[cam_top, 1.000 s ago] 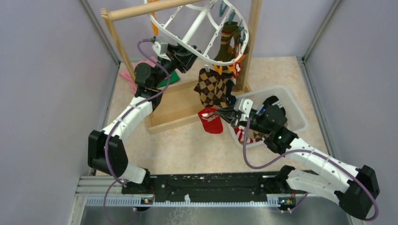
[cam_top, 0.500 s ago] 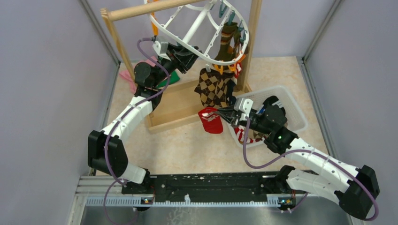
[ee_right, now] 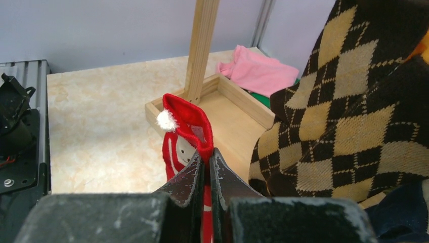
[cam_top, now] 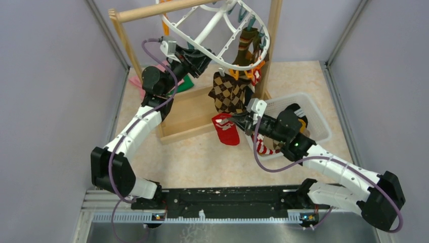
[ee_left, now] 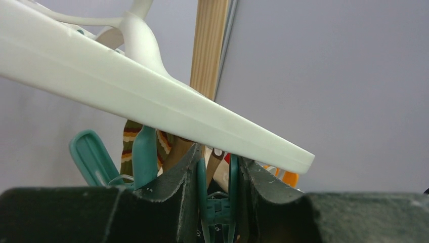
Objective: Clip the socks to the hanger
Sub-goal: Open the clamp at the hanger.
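The white oval hanger hangs from the wooden pole, its rim crossing the left wrist view. A brown argyle sock and a brown-green striped sock hang clipped to it. My left gripper is under the rim, shut on a teal clip, squeezing its handles. My right gripper is shut on the cuff of a red-and-white sock, which dangles below the argyle sock; in the right wrist view the sock sits left of the argyle sock.
A wooden rack with pole, upright post and tray base holds the hanger. Pink and green cloths lie behind it. A white perforated basket with more socks sits under my right arm. Grey walls close both sides.
My left gripper has closed further on the clip. My right gripper has moved slightly left and forward with the red sock.
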`<state>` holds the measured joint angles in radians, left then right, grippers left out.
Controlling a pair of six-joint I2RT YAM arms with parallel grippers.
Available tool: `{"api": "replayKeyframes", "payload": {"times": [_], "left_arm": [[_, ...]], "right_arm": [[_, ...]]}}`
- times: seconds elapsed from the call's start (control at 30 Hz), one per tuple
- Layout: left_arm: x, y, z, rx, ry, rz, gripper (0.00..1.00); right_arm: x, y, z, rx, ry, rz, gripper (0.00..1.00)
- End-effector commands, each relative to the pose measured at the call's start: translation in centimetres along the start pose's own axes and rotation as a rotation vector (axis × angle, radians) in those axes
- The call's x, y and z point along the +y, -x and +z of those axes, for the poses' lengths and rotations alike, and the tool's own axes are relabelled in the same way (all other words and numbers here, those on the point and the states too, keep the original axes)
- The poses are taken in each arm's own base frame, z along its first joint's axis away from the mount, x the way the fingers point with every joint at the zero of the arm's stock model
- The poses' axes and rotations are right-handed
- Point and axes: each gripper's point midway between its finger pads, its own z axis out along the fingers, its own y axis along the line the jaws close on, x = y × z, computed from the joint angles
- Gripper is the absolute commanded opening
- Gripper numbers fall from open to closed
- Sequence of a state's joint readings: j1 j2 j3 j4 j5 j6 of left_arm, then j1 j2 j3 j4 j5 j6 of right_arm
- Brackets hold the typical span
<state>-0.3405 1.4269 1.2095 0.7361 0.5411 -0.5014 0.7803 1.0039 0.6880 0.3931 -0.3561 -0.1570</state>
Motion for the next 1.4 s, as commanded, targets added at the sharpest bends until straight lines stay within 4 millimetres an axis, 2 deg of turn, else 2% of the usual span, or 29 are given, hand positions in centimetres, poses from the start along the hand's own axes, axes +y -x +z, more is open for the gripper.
{"api": "replayKeyframes", "payload": {"times": [0.0,0.37,0.57,0.97,1.2,1.27,1.37], "left_arm": [[0.2,3.0,0.3,-0.052,0.065,-0.027,0.25],[0.5,3.0,0.2,-0.044,0.091,-0.022,0.47],[0.8,3.0,-0.4,-0.041,0.121,-0.007,0.51],[0.5,3.9,-0.9,-0.055,0.120,0.026,0.52],[0.6,3.9,-1.0,-0.045,0.117,0.040,0.49],[0.4,3.9,-1.0,-0.041,0.107,0.043,0.45],[0.4,3.6,-0.8,-0.029,0.092,0.041,0.31]], "right_arm": [[-1.4,3.4,0.6,-0.072,-0.045,0.000,0.00],[-1.3,3.1,0.6,-0.065,-0.043,0.006,0.00],[-1.3,3.0,0.6,-0.064,-0.042,0.008,0.00],[-1.1,3.0,0.5,-0.064,-0.038,0.009,0.00],[-1.2,2.9,0.6,-0.063,-0.039,0.008,0.00],[-1.1,2.9,0.6,-0.063,-0.037,0.008,0.00],[-1.1,3.0,0.6,-0.064,-0.037,0.007,0.00]]}}
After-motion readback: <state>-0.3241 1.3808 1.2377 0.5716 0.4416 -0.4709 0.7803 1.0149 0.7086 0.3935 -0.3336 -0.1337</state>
